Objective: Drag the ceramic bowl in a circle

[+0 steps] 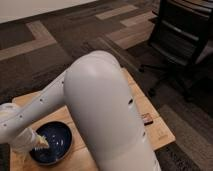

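Camera view, my entry: end effector (39,143), finger state I cannot tell, at the left rim of the ceramic bowl (54,142) on the desk (150,107); circle apparently unfinished, progress unreadable.

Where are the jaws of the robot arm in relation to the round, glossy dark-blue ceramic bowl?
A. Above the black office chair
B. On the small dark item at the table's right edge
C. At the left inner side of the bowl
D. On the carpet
C: the gripper reaches down into the left part of the round, glossy dark-blue ceramic bowl on the wooden table.
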Motion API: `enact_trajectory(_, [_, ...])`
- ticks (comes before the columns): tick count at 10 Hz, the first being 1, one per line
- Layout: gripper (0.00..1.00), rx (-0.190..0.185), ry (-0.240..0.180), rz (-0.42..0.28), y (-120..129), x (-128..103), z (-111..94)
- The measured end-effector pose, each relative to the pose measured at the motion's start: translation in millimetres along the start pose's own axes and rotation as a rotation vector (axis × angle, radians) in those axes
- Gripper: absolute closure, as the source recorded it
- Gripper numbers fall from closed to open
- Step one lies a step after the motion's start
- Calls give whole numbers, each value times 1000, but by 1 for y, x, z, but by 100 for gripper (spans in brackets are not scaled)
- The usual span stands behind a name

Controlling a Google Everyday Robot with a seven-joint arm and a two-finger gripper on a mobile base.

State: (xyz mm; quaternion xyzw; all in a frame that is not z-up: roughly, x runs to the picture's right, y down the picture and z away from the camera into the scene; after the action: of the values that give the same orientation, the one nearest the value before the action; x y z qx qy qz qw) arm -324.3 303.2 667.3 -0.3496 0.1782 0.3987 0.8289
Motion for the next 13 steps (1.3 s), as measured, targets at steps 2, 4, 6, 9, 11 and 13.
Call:
enact_trajectory(2, [35, -18, 23, -75, 22, -14, 8])
enact_trajectory(4, [35, -35, 65, -234, 73, -35, 10])
enact_trajectory(6, [35, -24, 121, -475, 137, -55, 5])
enact_trajectory(9, [35, 51, 153, -838, 229, -111, -16])
enact_trajectory(11, [35, 98, 130, -948, 264, -144, -35])
enact_trajectory(13, [35, 128, 102, -950, 271, -164, -52])
